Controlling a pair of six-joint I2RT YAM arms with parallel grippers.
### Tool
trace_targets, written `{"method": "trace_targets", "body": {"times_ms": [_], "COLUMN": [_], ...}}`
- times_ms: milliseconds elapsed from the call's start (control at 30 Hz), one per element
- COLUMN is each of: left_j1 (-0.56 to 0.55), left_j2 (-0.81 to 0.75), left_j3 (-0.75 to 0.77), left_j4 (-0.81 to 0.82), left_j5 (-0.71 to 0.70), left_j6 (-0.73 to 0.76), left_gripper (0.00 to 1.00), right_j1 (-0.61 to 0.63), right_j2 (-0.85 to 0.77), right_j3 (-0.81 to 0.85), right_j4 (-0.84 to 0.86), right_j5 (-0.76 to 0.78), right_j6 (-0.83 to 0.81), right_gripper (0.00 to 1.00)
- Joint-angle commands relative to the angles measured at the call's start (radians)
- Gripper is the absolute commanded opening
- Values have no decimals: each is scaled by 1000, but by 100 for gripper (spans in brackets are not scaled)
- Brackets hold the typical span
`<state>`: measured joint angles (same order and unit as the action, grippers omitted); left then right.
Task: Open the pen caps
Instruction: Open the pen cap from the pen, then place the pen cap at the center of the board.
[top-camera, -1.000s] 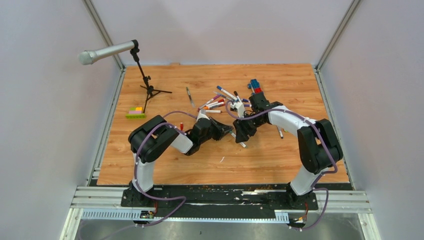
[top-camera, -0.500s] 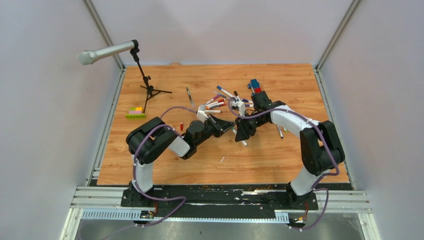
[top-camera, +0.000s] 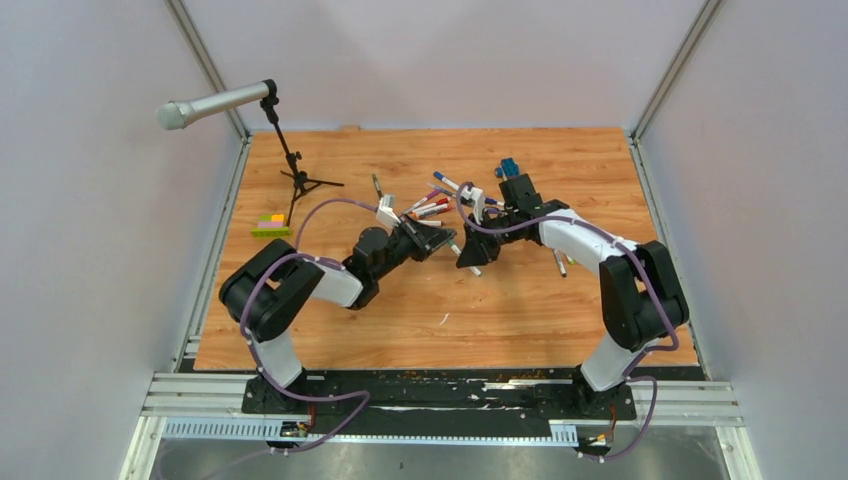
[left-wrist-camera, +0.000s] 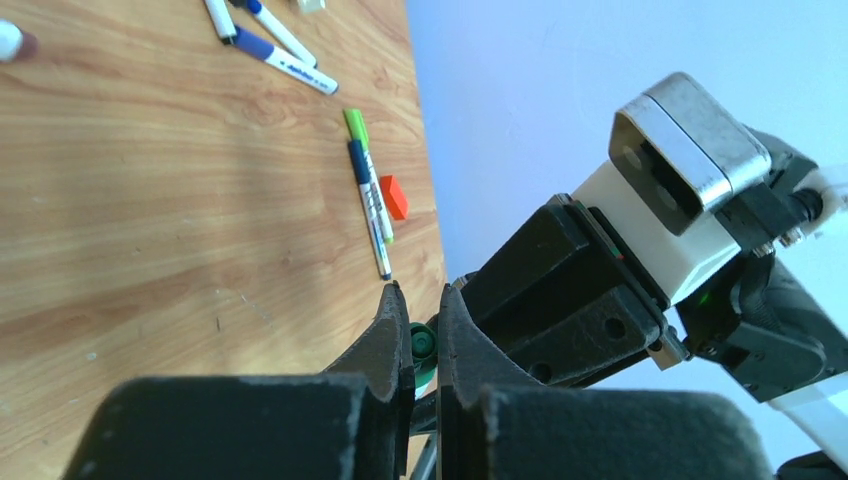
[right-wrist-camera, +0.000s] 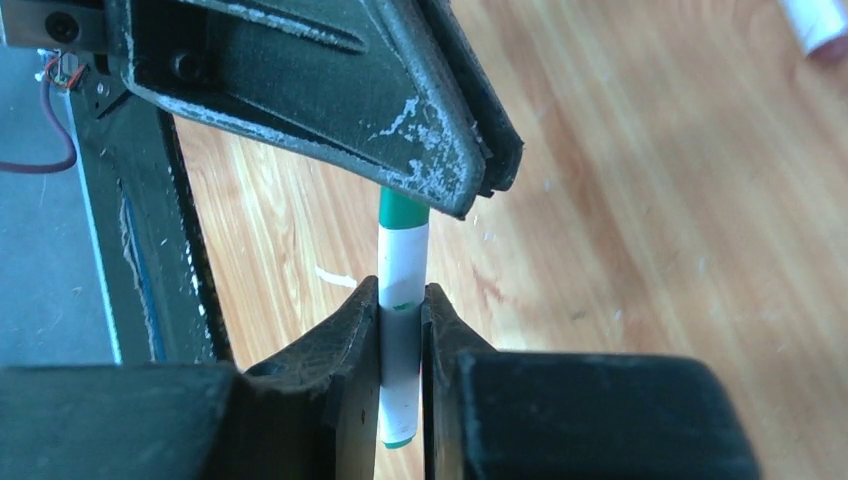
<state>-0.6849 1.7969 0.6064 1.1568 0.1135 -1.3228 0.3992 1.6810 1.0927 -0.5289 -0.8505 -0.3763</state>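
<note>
I work on a wood-grain table, orange-brown, with a few pale scuffs toward its front. Plain pale walls close me in: the left wall, the back wall and the right wall. A left post and a right post, both metal, slant up from the back corners. A microphone on a black tripod stands at the table's far left. Silver rails run along the near edge, with grey floor below. The light is soft and even, and shadows are faint.

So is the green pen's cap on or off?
On. The green cap sits flush on the white pen, pinched in the left hand; the right hand grips the pen.
</note>
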Motion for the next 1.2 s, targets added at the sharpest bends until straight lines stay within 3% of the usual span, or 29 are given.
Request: {"method": "trace_targets", "body": {"times_ms": [0,233,367,533,700,867,1167], "left_j1": [181,232,232,232,232,231,231], "left_j2": [-138,-262,-320,-482,-604,-527,-280], "left_j3": [63,120,121,114,159,232,363], "left_j4": [-56,-234,-346,-688,-1110,-1333,-1406], "left_j5": [-230,-227,-137,-43,-111,-159,-182], "left_j6": [26,109,206,481,716,804,846], "left_gripper": [0,0,0,0,0,0,0], "right_j1": [38,44,44,44,45,46,45], "right_j2": [-39,-61,-81,-116,-111,-106,-85], "right_j3": [-32,-40,-49,-79,-72,-66,-55], "right_j4": [-94,-77,-42,42,57,52,35], "right_j5": [-80,-86,-49,-6,-10,1,8], "right_j6": [-7,-4,33,124,152,151,136], "right_gripper": [0,0,0,0,0,0,0]}}
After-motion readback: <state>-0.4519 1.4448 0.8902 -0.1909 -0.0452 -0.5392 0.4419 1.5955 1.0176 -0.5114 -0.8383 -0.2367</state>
